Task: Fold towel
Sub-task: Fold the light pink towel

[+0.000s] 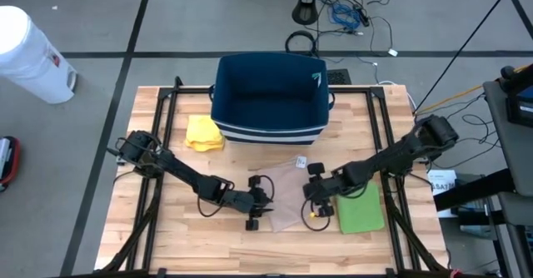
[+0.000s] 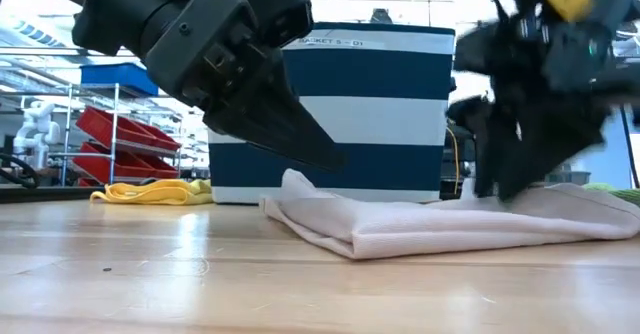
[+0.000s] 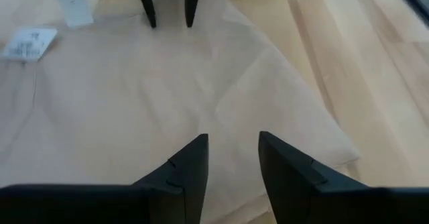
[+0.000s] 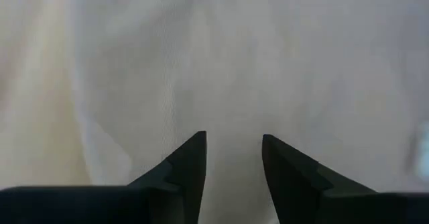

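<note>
Both grippers, left (image 1: 260, 196) and right (image 1: 314, 196), hover with fingers parted and empty over the pale beige cloth towel (image 1: 287, 196) on the wooden worktop (image 1: 179, 232)

1. A light wooden slatted table (image 1: 166, 228) with a black metal frame carries everything.
2. A navy fabric basket with white stripes (image 1: 268, 99) stands at the table's far middle.
3. A crumpled yellow cloth (image 1: 204, 133) lies just left of the basket.
4. A pale beige towel (image 1: 287, 191), partly folded, with a white label, lies flat at the centre.
5. A folded green cloth (image 1: 360, 210) lies just right of the towel.
</note>
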`<state>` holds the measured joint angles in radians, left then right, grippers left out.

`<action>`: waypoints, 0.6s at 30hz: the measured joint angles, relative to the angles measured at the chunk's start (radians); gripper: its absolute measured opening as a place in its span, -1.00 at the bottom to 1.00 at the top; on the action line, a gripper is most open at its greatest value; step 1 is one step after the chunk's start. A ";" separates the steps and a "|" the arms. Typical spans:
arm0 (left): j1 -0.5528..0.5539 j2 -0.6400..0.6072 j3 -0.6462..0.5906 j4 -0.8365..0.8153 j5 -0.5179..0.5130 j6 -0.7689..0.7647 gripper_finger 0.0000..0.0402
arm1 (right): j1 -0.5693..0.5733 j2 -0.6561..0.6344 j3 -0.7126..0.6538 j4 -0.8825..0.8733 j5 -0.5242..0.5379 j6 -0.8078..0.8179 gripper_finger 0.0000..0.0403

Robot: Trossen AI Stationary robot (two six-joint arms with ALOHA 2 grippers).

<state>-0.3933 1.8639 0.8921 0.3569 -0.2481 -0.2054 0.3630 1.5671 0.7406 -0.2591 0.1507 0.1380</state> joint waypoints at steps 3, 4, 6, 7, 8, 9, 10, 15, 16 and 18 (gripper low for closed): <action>0.013 0.000 0.008 -0.003 0.011 0.006 -0.32 | 0.004 -0.080 0.002 0.004 0.003 0.003 -0.33; 0.020 0.000 0.008 -0.004 0.015 0.006 -0.32 | 0.006 -0.103 0.002 -0.004 0.005 0.006 -0.33; 0.033 0.000 0.009 -0.013 0.021 0.005 -0.32 | 0.019 -0.150 0.002 -0.017 0.007 0.011 -0.33; 0.039 0.000 0.009 -0.016 0.022 0.005 -0.32 | 0.028 -0.172 0.002 -0.024 0.007 0.017 -0.33; 0.043 0.000 0.009 -0.014 0.024 0.005 -0.32 | 0.036 -0.190 0.003 -0.035 0.006 0.026 -0.33; 0.045 0.000 0.009 -0.011 0.026 0.005 -0.32 | 0.046 -0.201 0.003 -0.056 0.006 0.038 -0.33; 0.048 0.000 0.009 -0.009 0.029 0.005 -0.32 | 0.054 -0.207 0.003 -0.084 0.006 0.051 -0.33; 0.063 0.000 0.009 -0.003 0.031 0.005 -0.32 | 0.108 -0.190 0.003 -0.197 0.003 0.137 -0.33; 0.068 0.000 0.009 -0.002 0.031 0.005 -0.32 | 0.121 -0.178 0.003 -0.210 0.002 0.150 -0.33; 0.076 0.003 0.010 0.011 0.036 0.005 -0.32 | 0.148 -0.158 0.002 -0.213 -0.001 0.162 -0.33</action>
<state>-0.3172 1.8671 0.9016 0.3677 -0.2121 -0.2001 0.5114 1.4095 0.7429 -0.4721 0.1501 0.3002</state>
